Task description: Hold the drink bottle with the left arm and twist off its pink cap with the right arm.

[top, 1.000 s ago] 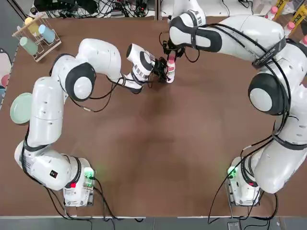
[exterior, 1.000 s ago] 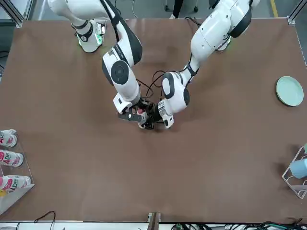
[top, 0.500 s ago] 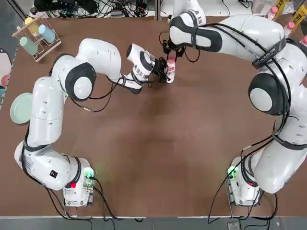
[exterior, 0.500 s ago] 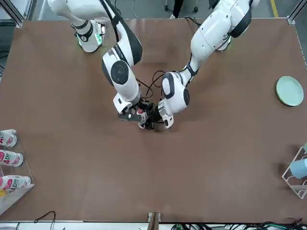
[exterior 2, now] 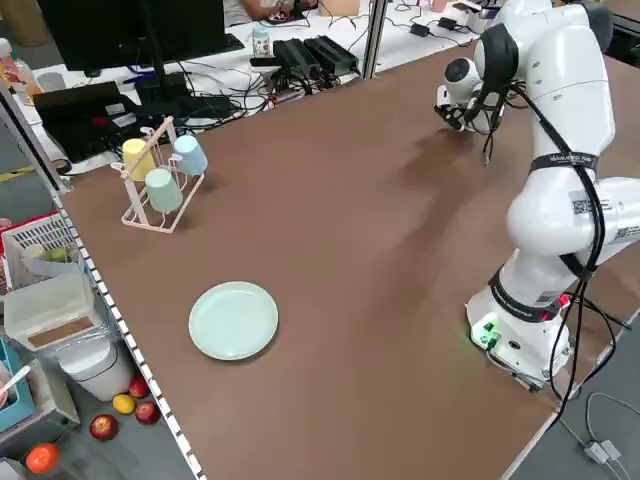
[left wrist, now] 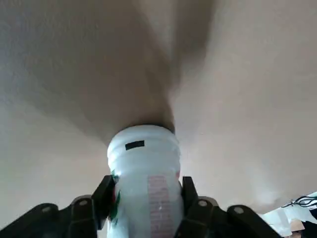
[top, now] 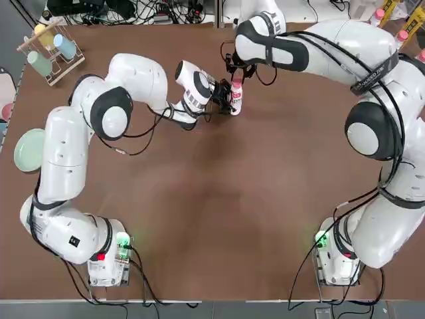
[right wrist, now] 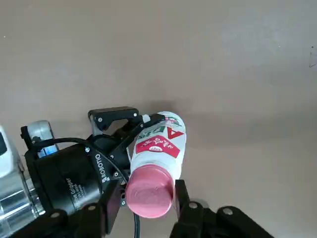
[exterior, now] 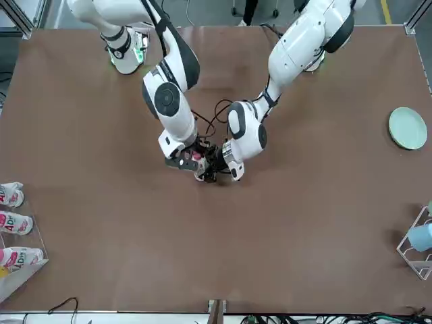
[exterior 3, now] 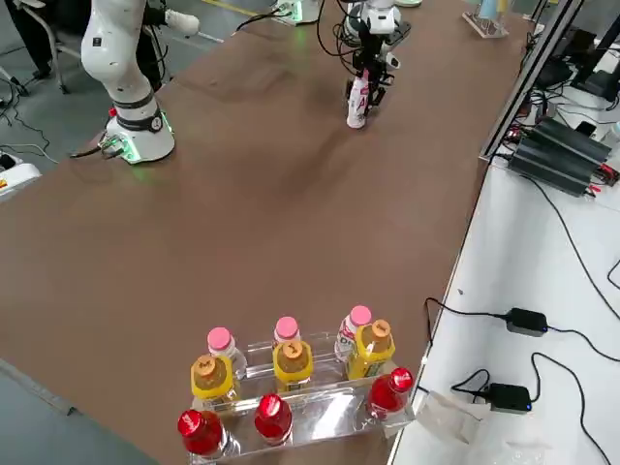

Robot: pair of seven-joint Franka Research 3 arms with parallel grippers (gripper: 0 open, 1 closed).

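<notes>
The drink bottle (top: 236, 101) stands upright at the far middle of the table, white with a red-and-pink label (right wrist: 161, 140). My left gripper (top: 226, 100) reaches in from the side and is shut on its body, one finger (left wrist: 104, 196) pressed to each side of the bottle (left wrist: 146, 173). My right gripper (top: 236, 78) comes down from above. In the right wrist view its fingers (right wrist: 181, 198) hug the pink cap (right wrist: 148, 191) on both sides. The right side view shows the bottle (exterior 3: 357, 107) under both grippers.
A cup rack (top: 50, 46) stands at the far left corner and a pale green plate (top: 30, 149) lies at the left edge. A clear rack of pink-, yellow- and red-capped bottles (exterior 3: 291, 387) sits at the table's right edge.
The right gripper has turned slightly about the cap. The bottle and the left arm have stayed in place.
</notes>
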